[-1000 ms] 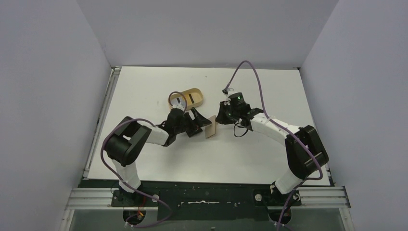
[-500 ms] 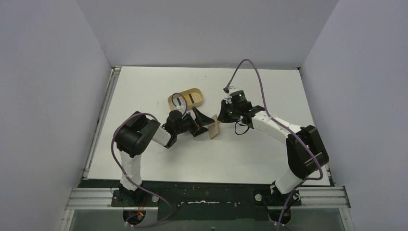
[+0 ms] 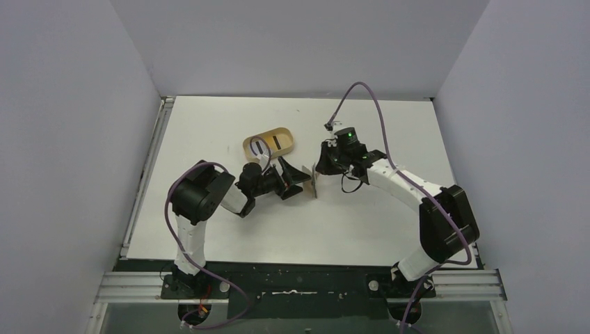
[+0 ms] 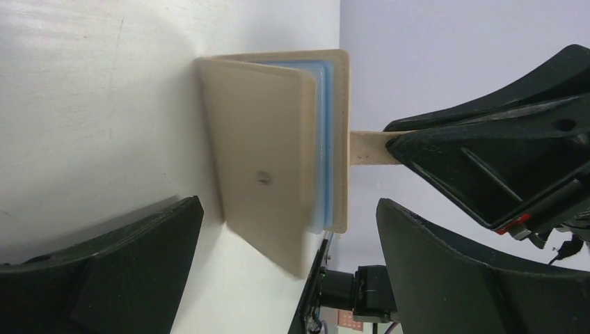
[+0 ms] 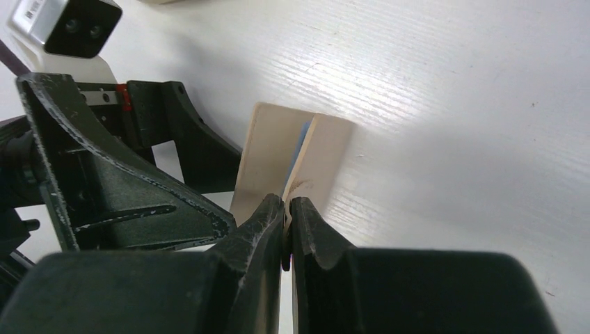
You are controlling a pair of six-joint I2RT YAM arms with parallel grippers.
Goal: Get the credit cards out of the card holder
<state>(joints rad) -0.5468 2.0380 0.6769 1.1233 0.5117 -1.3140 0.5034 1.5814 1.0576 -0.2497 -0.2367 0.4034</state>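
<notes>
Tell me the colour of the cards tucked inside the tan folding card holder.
Light blue: the thin plastic cards show best in the left wrist view.

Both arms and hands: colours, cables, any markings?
Left arm and right arm: white links, bulky black joints, a purple cable looping along each. Left hand and right hand: black, angular, two-fingered. Green light glows at the right wrist.

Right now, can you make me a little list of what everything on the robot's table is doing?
card holder: tan, standing on its edge, partly open
credit cards: light blue, tucked inside the holder
right pincer: shut on the snap tab
left pincer: open wide, facing the holder
tray: tan oval, behind the left pincer
</notes>
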